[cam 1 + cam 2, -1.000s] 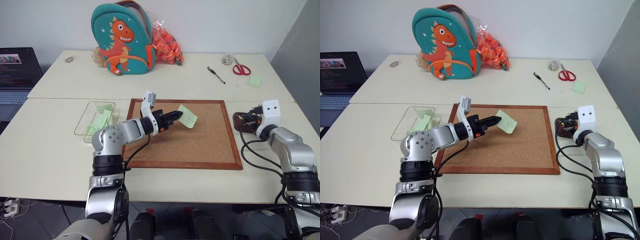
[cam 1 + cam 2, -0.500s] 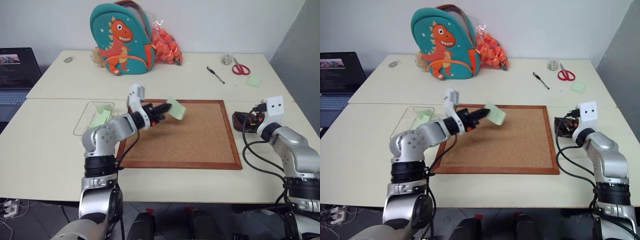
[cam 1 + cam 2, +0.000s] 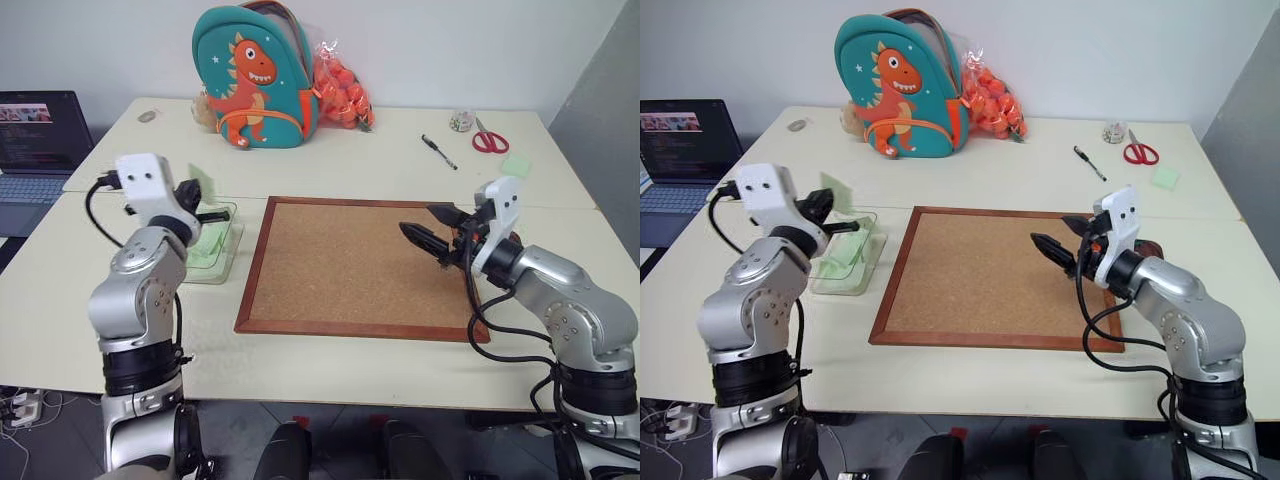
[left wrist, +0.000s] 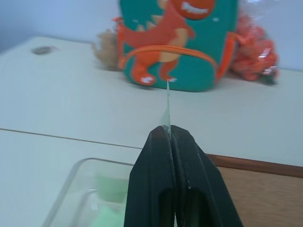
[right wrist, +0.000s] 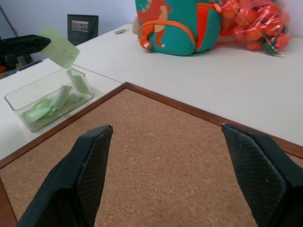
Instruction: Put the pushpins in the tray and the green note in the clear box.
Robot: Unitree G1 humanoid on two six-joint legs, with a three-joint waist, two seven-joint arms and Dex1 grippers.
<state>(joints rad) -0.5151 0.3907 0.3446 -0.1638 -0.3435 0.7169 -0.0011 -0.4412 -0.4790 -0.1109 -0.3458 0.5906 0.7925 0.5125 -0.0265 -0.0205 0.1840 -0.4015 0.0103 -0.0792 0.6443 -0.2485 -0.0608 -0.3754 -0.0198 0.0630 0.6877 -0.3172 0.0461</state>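
The head's two eye views look forward and down from above the robot's arms, taking in the whole tabletop (image 3: 330,170) from the near edge to the back wall, with the cork board (image 3: 350,265) in the middle. They share nearly the same scene, set slightly apart sideways.

The left wrist view sits low and close, looking along its own shut jaws, level across the clear box (image 4: 78,189) toward the dinosaur backpack (image 4: 177,45) at the back.

The right wrist view hovers just over the cork board (image 5: 165,161), facing across it toward the robot's left. It shares the clear box (image 5: 47,99) and the backpack (image 5: 177,23) with the left wrist view.
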